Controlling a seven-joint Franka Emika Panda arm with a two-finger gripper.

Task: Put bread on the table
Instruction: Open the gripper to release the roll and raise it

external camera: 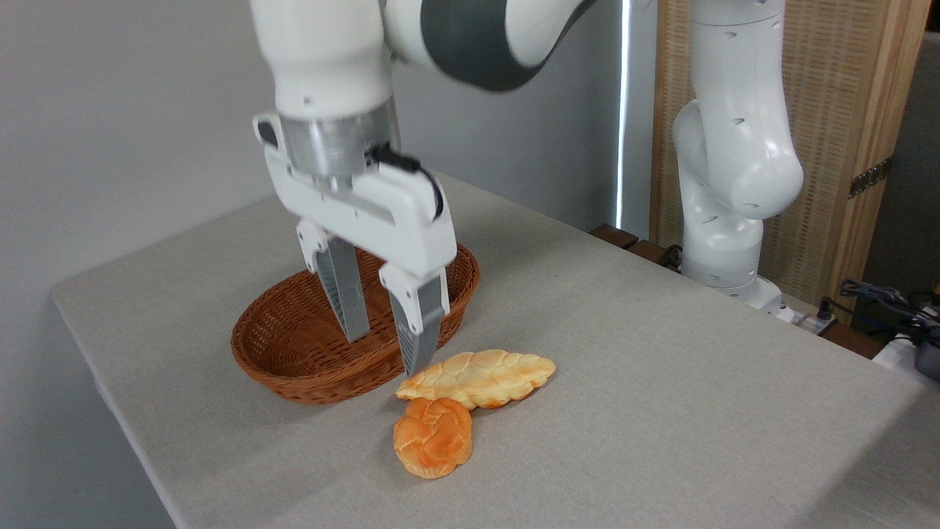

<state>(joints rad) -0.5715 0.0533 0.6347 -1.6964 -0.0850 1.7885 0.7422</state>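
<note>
the claw (385, 345) hangs with its two fingers spread wide and holding nothing, in front of the brown basket (294, 367). just beside its lower finger lies a pale long loaf (477, 377), and the round orange bread (433, 438) rests on the grey table (661, 411), touching the loaf's near edge.

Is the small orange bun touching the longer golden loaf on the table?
Touching. The fixed camera shows the top edge of the small orange bun meeting the lower edge of the longer golden loaf, with no grey cloth visible between them.
</note>
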